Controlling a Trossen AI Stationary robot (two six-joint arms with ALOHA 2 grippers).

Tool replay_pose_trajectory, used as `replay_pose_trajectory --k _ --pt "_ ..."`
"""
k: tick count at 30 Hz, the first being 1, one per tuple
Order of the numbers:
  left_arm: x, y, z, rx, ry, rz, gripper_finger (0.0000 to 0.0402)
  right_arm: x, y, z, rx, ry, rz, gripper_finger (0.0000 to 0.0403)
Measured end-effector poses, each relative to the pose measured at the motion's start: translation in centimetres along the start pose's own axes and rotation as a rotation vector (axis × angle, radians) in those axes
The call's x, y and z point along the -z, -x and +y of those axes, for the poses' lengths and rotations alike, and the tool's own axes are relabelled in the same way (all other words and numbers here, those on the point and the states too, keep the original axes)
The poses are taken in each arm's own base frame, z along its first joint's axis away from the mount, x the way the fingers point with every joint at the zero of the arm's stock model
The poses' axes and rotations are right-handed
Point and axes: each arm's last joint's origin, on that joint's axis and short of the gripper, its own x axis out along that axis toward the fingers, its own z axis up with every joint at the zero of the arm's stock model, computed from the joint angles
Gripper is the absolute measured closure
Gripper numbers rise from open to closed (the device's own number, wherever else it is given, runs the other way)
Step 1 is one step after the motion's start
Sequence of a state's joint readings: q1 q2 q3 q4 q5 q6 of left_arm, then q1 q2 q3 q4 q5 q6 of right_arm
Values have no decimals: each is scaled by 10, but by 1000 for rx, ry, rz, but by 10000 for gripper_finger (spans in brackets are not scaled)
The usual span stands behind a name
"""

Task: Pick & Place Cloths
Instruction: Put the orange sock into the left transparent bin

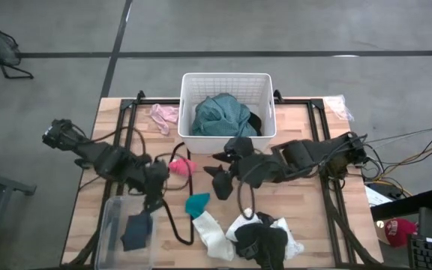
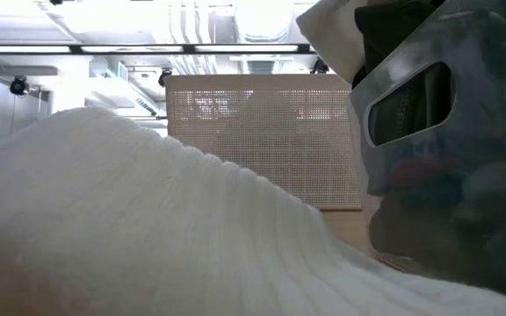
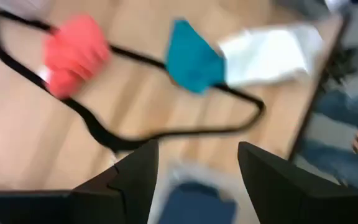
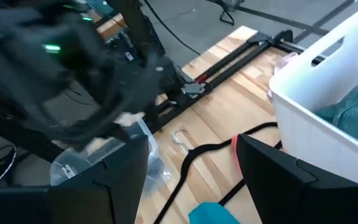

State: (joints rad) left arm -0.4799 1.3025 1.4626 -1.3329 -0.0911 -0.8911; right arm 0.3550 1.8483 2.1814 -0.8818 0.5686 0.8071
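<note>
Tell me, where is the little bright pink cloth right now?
In the high view the bright pink cloth lies on the wooden table, just in front of the white basket at its left corner, beside the left gripper and the black cord loop.

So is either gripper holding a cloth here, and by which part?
Nothing is held: the left gripper and right gripper both stand open and empty.
</note>
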Motion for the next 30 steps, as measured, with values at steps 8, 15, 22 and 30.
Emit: replay_pose_trajectory --k 8,15,22,30 --pt "-34 -22 22 -84 28 -187 177 -13 27 -12 35 44 23 147" --pt "-44 -55 40 -206 258 -356 177 -18 39 -19 54 92 36 152" --pt "-29 -88 55 -323 547 -446 175 -17 44 -25 92 128 54 177" --pt "-18 -120 63 -281 598 -434 174 -20 51 -31 114 160 61 192"
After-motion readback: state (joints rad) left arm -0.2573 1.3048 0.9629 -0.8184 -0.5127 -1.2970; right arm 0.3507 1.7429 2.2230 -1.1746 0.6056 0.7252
